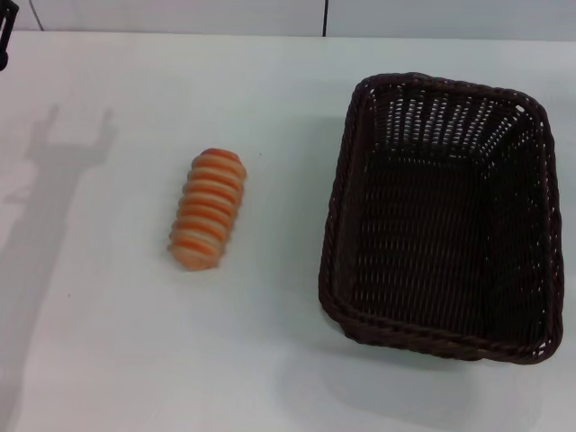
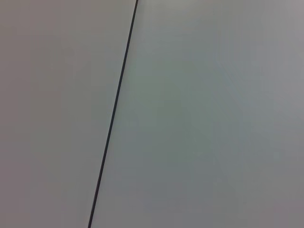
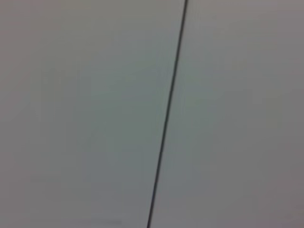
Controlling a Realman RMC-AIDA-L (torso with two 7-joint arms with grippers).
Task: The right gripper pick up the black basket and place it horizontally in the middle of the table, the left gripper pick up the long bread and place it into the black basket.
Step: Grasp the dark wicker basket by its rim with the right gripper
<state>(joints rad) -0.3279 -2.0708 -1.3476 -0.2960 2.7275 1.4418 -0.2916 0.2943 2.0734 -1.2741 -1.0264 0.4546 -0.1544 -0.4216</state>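
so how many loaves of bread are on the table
1. The long bread lies on the table, left of the black basket, apart from it. The basket looks empty.

— What colours does the long bread (image 1: 207, 210) show?
— Orange and cream cross-stripes.
— And the black basket (image 1: 443, 219)?
— Dark brown-black open weave, on the plain white table (image 1: 117, 342).

Pale wall (image 1: 180, 13) runs behind at 12 o'clock, w/ a thin dark seam (image 1: 325, 18) down it. My wrist cams see the same seam (image 2: 114, 114), (image 3: 167, 114) btwn plain panels.
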